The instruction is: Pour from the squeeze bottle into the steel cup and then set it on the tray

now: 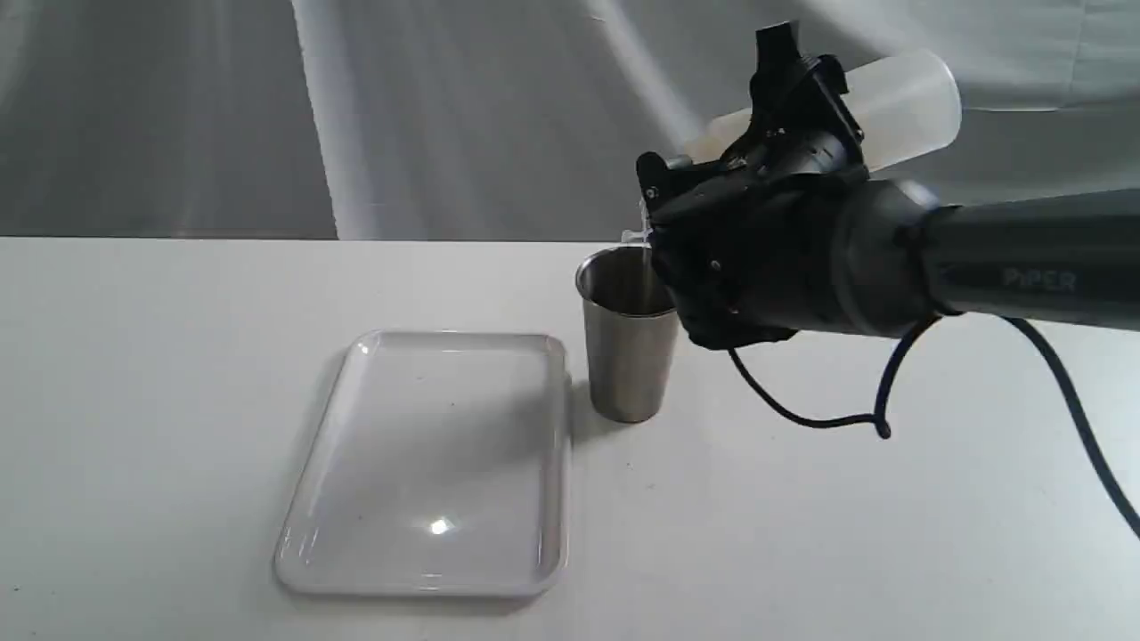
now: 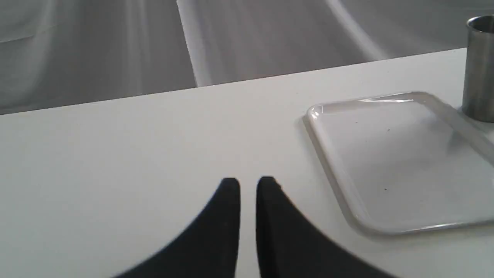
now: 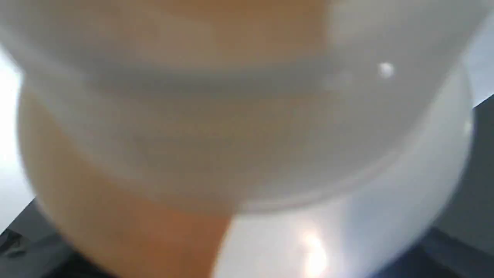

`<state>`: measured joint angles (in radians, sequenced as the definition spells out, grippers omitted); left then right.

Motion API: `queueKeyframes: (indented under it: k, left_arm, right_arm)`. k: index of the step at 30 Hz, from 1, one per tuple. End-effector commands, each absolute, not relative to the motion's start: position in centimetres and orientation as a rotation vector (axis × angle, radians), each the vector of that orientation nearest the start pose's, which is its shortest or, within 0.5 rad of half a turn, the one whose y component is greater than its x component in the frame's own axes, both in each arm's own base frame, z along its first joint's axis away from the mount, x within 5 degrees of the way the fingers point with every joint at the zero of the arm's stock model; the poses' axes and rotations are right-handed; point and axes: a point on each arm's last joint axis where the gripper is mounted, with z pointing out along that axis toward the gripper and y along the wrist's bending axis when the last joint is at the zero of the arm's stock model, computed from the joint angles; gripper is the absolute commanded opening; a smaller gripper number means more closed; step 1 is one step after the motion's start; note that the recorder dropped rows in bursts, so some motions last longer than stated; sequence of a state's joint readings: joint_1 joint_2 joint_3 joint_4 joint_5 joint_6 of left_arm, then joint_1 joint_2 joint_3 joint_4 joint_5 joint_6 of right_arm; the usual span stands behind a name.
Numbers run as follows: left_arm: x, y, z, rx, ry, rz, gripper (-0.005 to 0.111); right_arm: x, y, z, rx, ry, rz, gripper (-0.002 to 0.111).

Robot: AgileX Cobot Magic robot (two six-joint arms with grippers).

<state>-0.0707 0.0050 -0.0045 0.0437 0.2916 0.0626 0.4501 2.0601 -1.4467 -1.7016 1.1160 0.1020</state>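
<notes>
My right gripper (image 1: 784, 116) is shut on the squeeze bottle (image 1: 899, 98), which is tipped with its base up to the right and its nozzle end down over the steel cup (image 1: 626, 338). A thin stream runs from the nozzle into the cup. In the right wrist view the squeeze bottle (image 3: 247, 127) fills the picture, whitish with amber liquid, and hides the fingers. The white tray (image 1: 436, 463) lies flat just left of the cup. My left gripper (image 2: 248, 183) hovers well above bare table with its fingertips almost together and nothing between them; the tray (image 2: 386, 227) and the cup (image 2: 478, 69) show beyond it.
A black cable (image 1: 837, 409) hangs from the right arm down to the table beside the cup. A grey cloth backdrop (image 1: 356, 116) hangs behind the table's far edge.
</notes>
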Motion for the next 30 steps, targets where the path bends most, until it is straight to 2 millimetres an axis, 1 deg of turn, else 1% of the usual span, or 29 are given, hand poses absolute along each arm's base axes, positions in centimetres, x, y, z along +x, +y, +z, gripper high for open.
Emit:
queueKeyframes:
  k: [1,14,30]
  left_arm:
    - [5.46,-0.29,18.74,0.147,1.762,0.032,0.008]
    - [5.46,-0.29,18.74,0.147,1.762,0.032,0.008]
    - [5.46,-0.29,18.74,0.147,1.762,0.032,0.008]
  right_arm:
    - [42.57,11.77,25.12,-1.332,1.610,-1.903,0.057]
    - [42.58,11.79,25.10,-1.407,1.583,-1.938,0.057]
    - [42.58,11.79,25.10,-1.432,1.573,-1.951,0.057]
